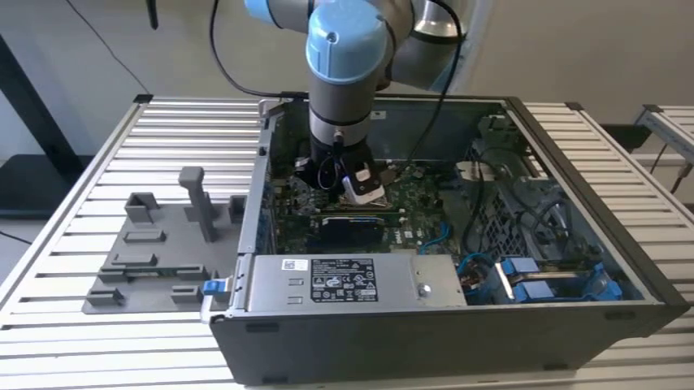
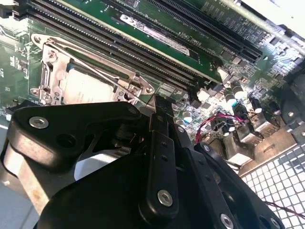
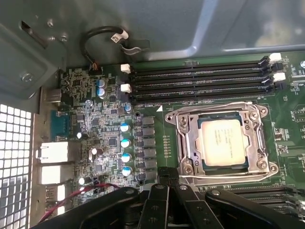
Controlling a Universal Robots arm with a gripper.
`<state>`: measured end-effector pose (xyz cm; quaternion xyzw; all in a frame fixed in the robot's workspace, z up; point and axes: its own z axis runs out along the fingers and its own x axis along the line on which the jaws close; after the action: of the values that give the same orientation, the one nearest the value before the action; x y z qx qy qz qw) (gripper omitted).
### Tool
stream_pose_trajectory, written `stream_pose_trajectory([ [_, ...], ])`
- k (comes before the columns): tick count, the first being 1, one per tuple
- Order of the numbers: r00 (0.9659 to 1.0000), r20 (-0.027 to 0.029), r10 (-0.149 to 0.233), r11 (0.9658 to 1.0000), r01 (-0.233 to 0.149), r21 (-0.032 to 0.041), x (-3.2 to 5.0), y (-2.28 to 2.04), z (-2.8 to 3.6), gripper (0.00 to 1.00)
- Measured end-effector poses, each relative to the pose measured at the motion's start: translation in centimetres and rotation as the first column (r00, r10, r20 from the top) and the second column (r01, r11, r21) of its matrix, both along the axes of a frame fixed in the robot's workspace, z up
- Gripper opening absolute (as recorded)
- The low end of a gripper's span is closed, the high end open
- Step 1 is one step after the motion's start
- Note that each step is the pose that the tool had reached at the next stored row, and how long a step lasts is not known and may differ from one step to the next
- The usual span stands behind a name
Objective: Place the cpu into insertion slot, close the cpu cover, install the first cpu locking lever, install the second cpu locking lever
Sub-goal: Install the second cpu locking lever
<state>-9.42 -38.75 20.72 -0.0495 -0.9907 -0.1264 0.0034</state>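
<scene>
One lever still stood unlatched over the cpu cover (image 3: 221, 143); your gripper (image 3: 167, 179) hovered beside it, fingers together, empty, so you needed gentle, square contact.

silver-grey cpu (image 3: 223, 142), silvery cpu cover (image 3: 187, 143), green circuit board (image 3: 109, 119), blue-capped arm (image 1: 344, 41)

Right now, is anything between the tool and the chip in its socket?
Nothing visible. The chip sits in the socket with the metal frame closed around it, open board between it and the tool.
</scene>
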Motion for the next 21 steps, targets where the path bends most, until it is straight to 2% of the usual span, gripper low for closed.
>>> stream_pose_trajectory([
  [2,1.0,-0.0001,0.0,1.0,0.0,-0.0003,0.0,0.0,0.08,0.11],
  [3,1.0,-0.0004,0.0,1.0,0.0,0.0,0.0,0.01,0.33,0.11],
  [6,1.0,-0.0017,0.0,1.0,0.0,0.0003,-0.01,0.02,1.63,0.11],
  [9,1.0,-0.0029,0.0,1.0,0.0,-0.0001,0.0,0.01,2.64,0.11],
  [14,1.0,-0.0048,0.0,1.0,0.0,0.0,0.03,0.01,4.95,0.11],
  [15,1.0,-0.0061,0.0,1.0,0.0,0.0007,0.16,0.01,5.19,0.11],
  [16,1.0,-0.0083,0.0,1.0,0.0,0.0014,0.38,0.01,5.32,0.11],
  [17,0.9999,-0.0145,0.0,1.0,0.0,0.0027,1.03,0.0,5.63,0.11],
  [21,0.9995,-0.0317,0.0,1.0,0.0,0.0033,2.57,0.01,6.2,0.11],
])
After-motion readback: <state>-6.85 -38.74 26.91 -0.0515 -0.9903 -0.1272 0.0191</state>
